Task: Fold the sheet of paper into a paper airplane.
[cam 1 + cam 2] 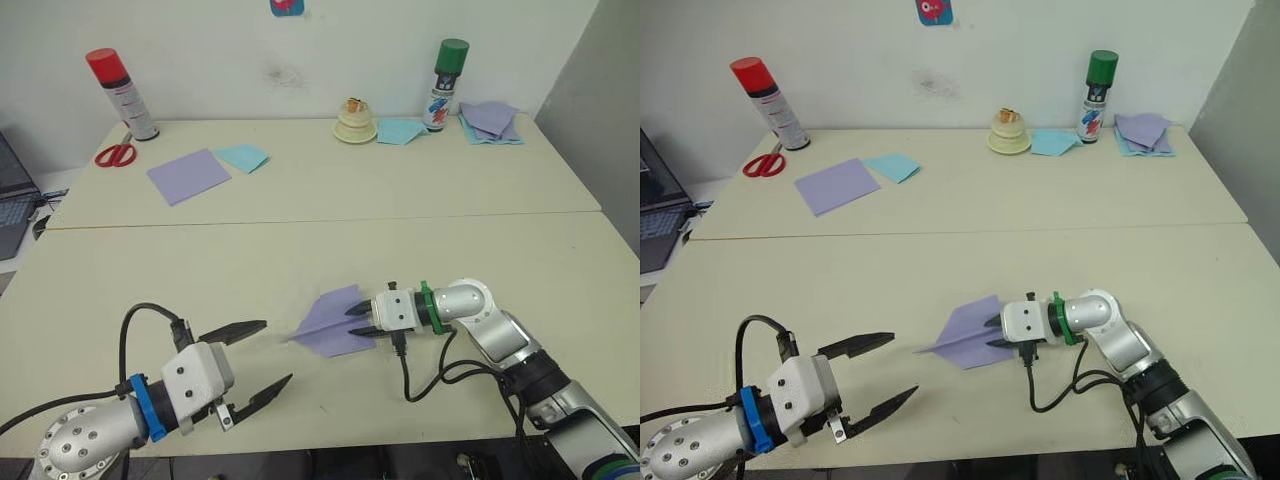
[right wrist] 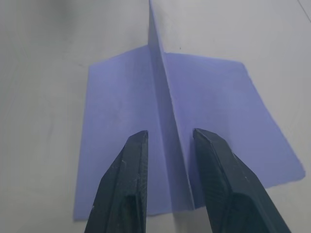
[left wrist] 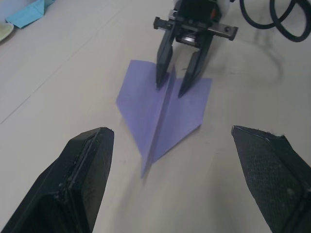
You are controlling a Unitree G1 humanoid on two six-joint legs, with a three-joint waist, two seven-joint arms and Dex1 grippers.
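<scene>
The sheet of paper lies on the near table as a lavender paper airplane (image 1: 330,325), a dart with a raised centre ridge and its nose pointing toward my left side. My right gripper (image 1: 351,321) is at the tail. Its two black fingers (image 2: 133,160) stand narrowly open on either side of the ridge, and a gap shows between them and the ridge in the right wrist view. My left gripper (image 1: 275,351) is wide open just off the nose, clear of the paper, with nothing between its fingers (image 3: 87,165).
On the far table lie a flat lavender square (image 1: 188,176), a pale blue sheet (image 1: 243,157), red scissors (image 1: 116,154), a red-capped can (image 1: 122,95), a green-capped can (image 1: 446,85), a cream tape holder (image 1: 354,122) and stacked papers (image 1: 490,122). A laptop (image 1: 10,200) is at the left edge.
</scene>
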